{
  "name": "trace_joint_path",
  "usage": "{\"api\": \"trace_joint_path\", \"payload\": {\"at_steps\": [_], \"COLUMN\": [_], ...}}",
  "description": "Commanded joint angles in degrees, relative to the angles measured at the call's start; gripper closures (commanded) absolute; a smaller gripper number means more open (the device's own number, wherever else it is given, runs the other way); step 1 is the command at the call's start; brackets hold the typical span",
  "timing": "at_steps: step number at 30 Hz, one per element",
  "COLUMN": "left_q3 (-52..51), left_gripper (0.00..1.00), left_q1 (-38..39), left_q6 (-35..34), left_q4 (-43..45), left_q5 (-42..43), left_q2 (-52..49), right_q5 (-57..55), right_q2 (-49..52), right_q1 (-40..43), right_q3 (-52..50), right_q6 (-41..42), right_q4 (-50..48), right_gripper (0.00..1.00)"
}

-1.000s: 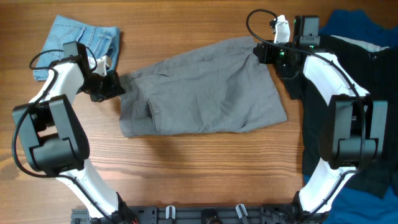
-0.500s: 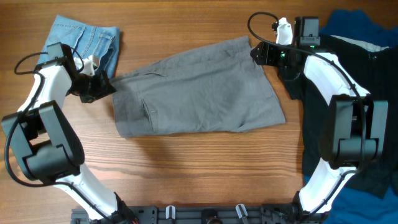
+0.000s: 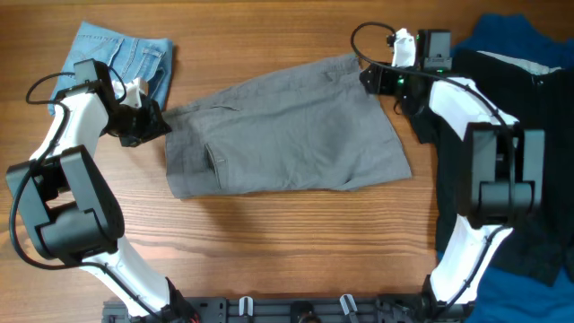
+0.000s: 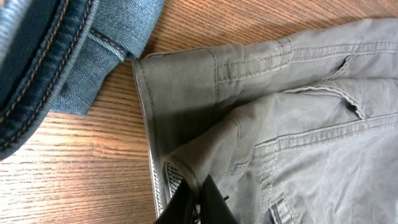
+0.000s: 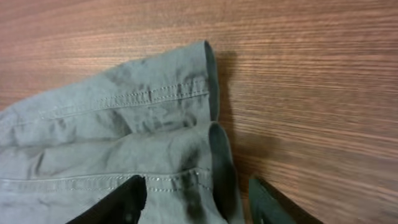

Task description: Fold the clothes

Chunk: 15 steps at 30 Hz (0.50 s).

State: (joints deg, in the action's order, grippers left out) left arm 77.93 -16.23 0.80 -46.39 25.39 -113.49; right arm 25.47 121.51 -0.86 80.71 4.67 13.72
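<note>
A brown wooden table (image 3: pixel 287 233) is carrying the clothes. In the left wrist view, the left gripper (image 4: pixel 198 202) is pinching its dark fingers tight on a raised fold at the waistband corner of the grey shorts (image 4: pixel 298 112), just beside the light-blue denim (image 4: pixel 56 56). In the right wrist view, the right gripper (image 5: pixel 196 193) is holding its fingers (image 5: pixel 118 202) spread wide, straddling the opposite hem corner without clamping it. From overhead, the shorts are lying spread across the table's middle, between the two arms. A black garment (image 3: pixel 560 117) and a blue garment (image 3: pixel 511 31) are lying along the right edge.
</note>
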Motion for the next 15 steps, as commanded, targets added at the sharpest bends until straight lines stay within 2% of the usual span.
{"api": "trace_joint_path", "payload": {"at_steps": [1,2,5,6,14,15], "left_q3": [-0.2,-0.2,-0.2,-0.2,-0.13,-0.13], "left_gripper": [0.96,0.96,0.96,0.96,0.96,0.96], "left_q1": [0.26,0.26,0.26,0.24,0.2,0.11], "left_q6": [-0.13,-0.15,-0.15,-0.15,-0.31,-2.01], "left_q4": [0.13,0.13,0.13,0.11,0.2,1.03], "left_q5": [0.15,0.13,0.13,0.13,-0.46,-1.51], "left_q2": [1.27,1.27,1.27,1.29,3.23,3.63], "right_q5": [1.27,1.33,1.6,1.81,5.68,5.7], "right_q2": [2.1,2.1,1.86,1.05,-8.07,-8.28], "right_q1": [-1.55,-1.55,-1.29,-0.79,0.35,0.35], "right_q3": [-0.22,-0.22,0.13,0.35,0.57,0.61], "right_q6": [-0.2,-0.2,0.02,0.07,0.07,0.13], "right_q4": [-1.77,-2.64,-3.15,-2.71,-1.73,-2.19], "right_gripper": [0.55,0.59,0.89,0.96,0.96,0.96]}}
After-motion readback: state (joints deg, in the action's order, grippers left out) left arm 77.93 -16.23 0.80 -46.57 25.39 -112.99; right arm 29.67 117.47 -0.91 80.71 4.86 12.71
